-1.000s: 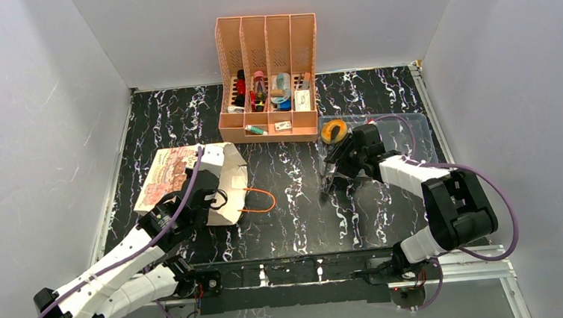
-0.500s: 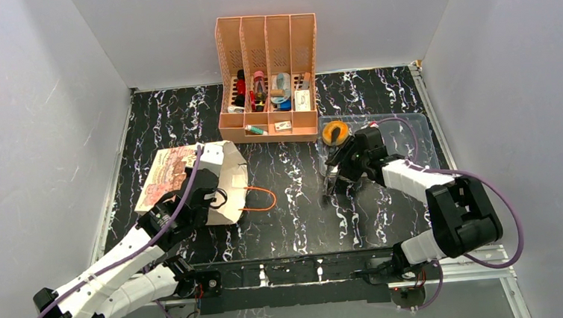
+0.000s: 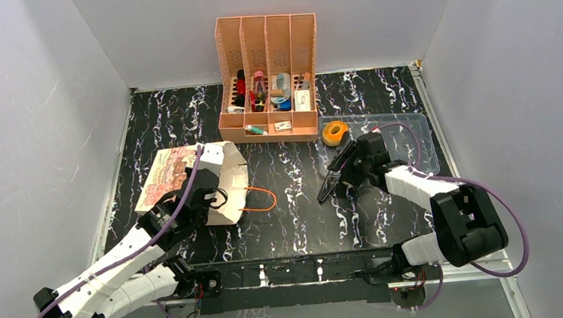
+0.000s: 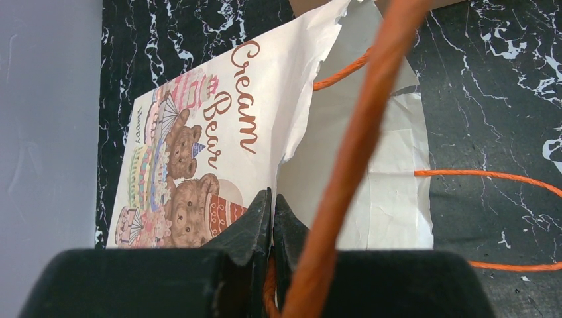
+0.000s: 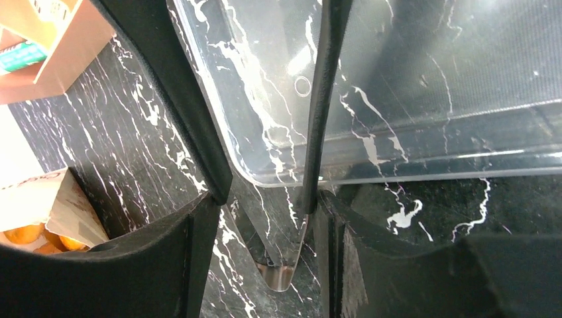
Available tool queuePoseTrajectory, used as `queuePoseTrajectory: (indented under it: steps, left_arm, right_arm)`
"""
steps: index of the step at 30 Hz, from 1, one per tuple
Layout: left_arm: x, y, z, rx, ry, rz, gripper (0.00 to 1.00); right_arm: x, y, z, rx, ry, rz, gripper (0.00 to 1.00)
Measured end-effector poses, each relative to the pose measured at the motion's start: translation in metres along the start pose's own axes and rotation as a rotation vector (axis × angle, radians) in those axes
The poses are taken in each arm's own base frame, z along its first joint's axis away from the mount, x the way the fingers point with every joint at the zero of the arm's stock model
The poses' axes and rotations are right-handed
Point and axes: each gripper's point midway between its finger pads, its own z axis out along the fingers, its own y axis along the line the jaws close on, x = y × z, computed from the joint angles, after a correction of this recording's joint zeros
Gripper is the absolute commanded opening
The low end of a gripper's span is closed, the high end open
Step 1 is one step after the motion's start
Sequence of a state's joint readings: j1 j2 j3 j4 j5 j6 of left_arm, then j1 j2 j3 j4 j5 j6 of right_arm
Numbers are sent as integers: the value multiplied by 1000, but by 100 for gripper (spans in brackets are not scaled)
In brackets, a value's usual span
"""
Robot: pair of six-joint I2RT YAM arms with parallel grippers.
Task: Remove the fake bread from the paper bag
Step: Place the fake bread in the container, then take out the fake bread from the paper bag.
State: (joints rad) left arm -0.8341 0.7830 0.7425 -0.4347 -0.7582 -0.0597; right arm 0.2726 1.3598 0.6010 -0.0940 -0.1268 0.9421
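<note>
Left gripper point(image 4: 272, 205) pinches shut on the paper bag point(image 3: 182, 170) by the edge of its opening. Orange bread point(image 5: 26, 238) shows inside — likely light, stiff, smooth; take a bun across its middle. Right gripper point(image 5: 264, 199) holds black tongs at the tray's point(image 3: 411, 131) corner — one ring point(image 3: 334, 133) sits inside.

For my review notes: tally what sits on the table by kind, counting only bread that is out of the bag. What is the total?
paper bag: 1
clear plastic tray: 1
peach desk organizer: 1
bread ring, lying in the tray: 1
Total: 4
The small items in the organizer are too small to count.
</note>
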Motion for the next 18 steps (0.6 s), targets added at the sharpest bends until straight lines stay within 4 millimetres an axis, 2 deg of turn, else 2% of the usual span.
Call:
queuePoseTrajectory:
  steps: [11,15,18]
  left_arm:
    - [0,0,0,0,1,-4,0]
    - [0,-2,0,8,2,-4,0]
    - [1,-3,0,14,4,-2,0]
  right_arm:
    - [2,-4,-7,-7,-10,-17,41]
    - [-2,8,-19,-38,-56,-73,40]
    - [14,22,-24,-59,-50,-171,40]
